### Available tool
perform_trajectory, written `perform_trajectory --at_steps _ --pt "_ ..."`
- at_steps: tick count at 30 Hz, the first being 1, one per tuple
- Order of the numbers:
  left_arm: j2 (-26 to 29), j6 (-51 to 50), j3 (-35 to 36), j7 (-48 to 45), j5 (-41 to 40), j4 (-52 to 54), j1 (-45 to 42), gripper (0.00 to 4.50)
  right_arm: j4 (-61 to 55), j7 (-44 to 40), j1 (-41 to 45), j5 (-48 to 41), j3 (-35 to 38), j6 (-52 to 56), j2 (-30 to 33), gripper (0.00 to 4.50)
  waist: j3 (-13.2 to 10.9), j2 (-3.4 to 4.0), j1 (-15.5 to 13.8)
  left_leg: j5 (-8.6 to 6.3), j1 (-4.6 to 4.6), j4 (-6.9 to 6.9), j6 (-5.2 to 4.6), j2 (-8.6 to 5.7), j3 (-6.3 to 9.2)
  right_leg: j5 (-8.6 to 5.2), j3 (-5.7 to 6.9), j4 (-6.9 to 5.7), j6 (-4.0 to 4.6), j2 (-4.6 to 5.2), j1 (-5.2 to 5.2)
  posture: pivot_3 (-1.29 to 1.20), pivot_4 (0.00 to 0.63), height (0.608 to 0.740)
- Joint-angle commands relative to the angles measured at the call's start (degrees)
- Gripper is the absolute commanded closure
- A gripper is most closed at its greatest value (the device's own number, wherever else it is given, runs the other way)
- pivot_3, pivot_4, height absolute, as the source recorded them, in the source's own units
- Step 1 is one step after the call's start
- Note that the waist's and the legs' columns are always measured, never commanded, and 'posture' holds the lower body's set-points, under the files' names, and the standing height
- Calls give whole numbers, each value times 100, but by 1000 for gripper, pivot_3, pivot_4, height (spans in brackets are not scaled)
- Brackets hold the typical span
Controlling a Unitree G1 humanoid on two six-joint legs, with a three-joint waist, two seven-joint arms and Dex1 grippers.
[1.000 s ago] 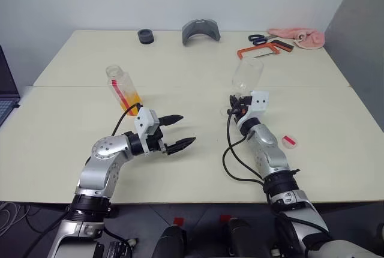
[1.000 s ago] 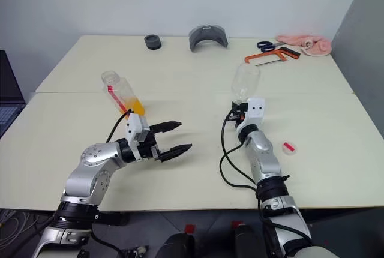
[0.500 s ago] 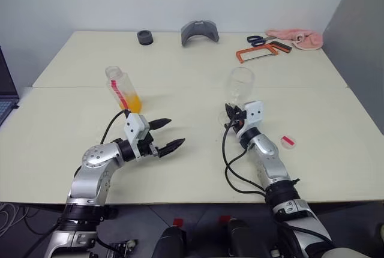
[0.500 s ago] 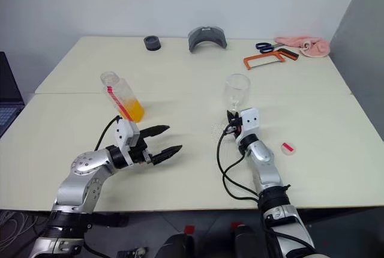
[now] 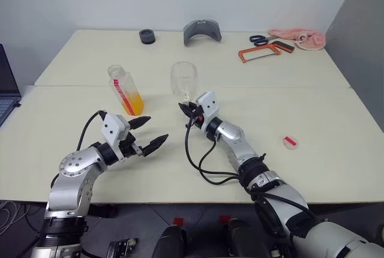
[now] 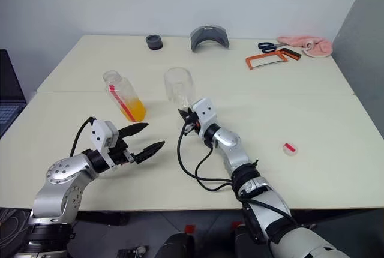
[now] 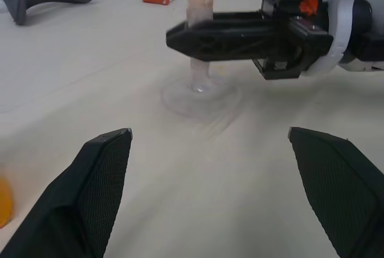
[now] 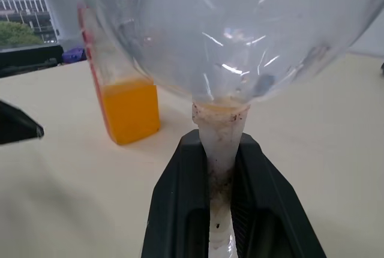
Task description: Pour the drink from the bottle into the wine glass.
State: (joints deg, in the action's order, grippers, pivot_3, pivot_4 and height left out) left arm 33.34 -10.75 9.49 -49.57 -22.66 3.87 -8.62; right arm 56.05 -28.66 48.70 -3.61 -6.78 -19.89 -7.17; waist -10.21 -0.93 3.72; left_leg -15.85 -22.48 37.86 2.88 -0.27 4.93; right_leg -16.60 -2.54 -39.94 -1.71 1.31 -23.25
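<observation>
The bottle (image 5: 124,89) stands uncapped on the table, left of centre, with the orange drink (image 5: 132,103) filling its lower part. Just right of it is the wine glass (image 5: 183,80), upright and with nothing in its bowl. My right gripper (image 5: 187,109) is shut on its stem (image 8: 220,140). The glass's foot (image 7: 200,97) is a little above the tabletop. My left gripper (image 5: 149,132) hangs open in front of the bottle, holding nothing and pointing towards the glass. The right wrist view has the bottle (image 8: 117,84) just behind the bowl (image 8: 234,30).
A small red-and-white cap (image 5: 290,141) lies on the table at the right. Along the far edge are a black ring (image 5: 147,36), a grey curved piece (image 5: 201,31), scissors (image 5: 258,39), an orange-handled saw (image 5: 260,51) and a pink cloth (image 5: 298,38). A laptop (image 5: 7,90) is at the left.
My right gripper has carried the wine glass leftwards from the right half of the table to beside the bottle. The open left gripper has drifted a little to the left.
</observation>
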Motion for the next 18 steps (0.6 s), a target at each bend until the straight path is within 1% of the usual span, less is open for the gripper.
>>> perform_trajectory --at_steps 1,10,12,13,18 --pt "120 -237 276 186 -236 568 -4 0 230 -64 220 92 60 -371 18 4337 0 0 2 0 0 -1 0 3 0 0 0 0 0 -2 0 0 150 740" --pt "223 -638 572 386 -592 937 -109 0 470 -132 233 99 177 -502 9 4337 0 0 6 0 2 -2 0 7 -1 0 0 -2 0 -9 -2 0 150 740" --pt "264 -745 606 364 -678 1010 -118 0 467 -153 222 96 185 -497 -2 3615 0 0 6 0 2 -2 0 7 0 0 1 -2 0 -9 -2 0 150 740" --pt "287 -789 618 359 -713 1047 -115 0 465 -158 218 94 188 -495 -6 3407 0 0 6 0 2 -2 0 7 -1 0 0 -2 0 -9 -2 0 150 740" --pt "415 -897 676 369 -793 1215 -51 0 433 -215 168 52 212 -474 -32 1742 0 0 6 0 2 -2 1 7 -1 0 0 -2 0 -10 -2 0 150 740"
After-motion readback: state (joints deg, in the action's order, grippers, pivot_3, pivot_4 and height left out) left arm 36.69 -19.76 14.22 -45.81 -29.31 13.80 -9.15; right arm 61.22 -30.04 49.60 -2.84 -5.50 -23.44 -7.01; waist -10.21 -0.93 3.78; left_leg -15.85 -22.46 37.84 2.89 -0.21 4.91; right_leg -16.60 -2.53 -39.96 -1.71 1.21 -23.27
